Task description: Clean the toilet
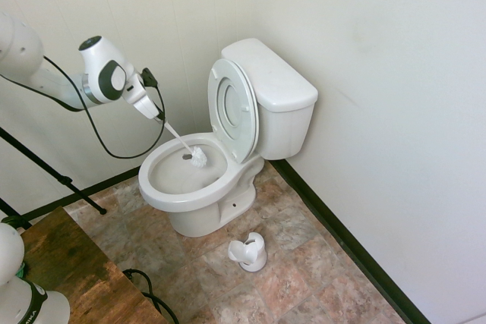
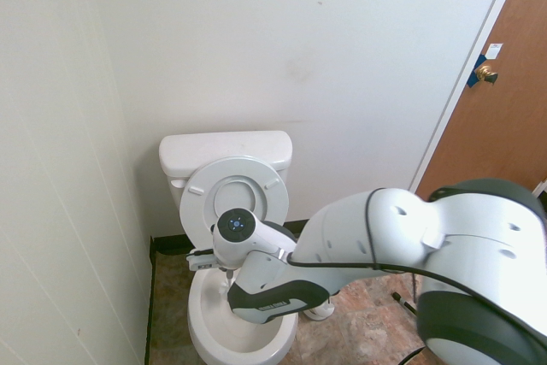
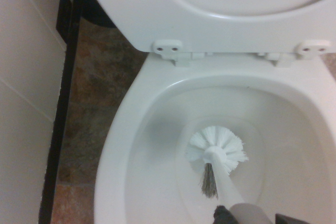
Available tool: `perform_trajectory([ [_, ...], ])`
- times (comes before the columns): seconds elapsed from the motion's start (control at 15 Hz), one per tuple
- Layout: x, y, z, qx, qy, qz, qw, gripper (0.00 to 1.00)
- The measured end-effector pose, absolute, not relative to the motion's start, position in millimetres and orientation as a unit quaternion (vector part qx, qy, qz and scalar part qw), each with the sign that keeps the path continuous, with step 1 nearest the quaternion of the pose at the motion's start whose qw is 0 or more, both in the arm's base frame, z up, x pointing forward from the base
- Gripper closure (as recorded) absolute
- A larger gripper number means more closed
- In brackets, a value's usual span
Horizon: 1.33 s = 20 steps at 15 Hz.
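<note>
- Small bathroom corner with white walls and a mottled brown tile floor point(image 1: 296, 263).
- White toilet point(image 1: 277, 104) stands in the corner, seat and lid upright against the tank.
- Arm reaches above the bowl, angled down; fingers point(image 1: 157, 117) clamped on a white brush point(image 1: 197, 157), whose head hangs over the bowl.

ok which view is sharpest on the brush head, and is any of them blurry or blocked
The wrist view shows the brush head crisply, though the handle near the bottom edge goes soft. The first exterior view is sharp and evenly lit, with the brush small over the toilet. In the second exterior view the arm blocks part of the bowl.
</note>
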<state>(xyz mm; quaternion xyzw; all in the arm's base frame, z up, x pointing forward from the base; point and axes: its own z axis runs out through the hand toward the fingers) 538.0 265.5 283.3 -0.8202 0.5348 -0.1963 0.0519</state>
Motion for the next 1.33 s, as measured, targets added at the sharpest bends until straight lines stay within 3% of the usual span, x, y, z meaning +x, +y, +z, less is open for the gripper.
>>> perform_trajectory([
  [0.33, 516.6, 234.8, 401.6, -0.819, 0.536, -0.199, 0.039, 1.0],
  [0.6, 534.9, 154.7, 466.9, -0.797, 0.571, -0.189, 0.061, 1.0],
  [0.93, 563.9, 52.6, 446.8, -0.772, 0.612, -0.162, 0.058, 1.0],
  [1.33, 572.8, -46.2, 367.2, -0.749, 0.645, -0.139, 0.061, 1.0],
])
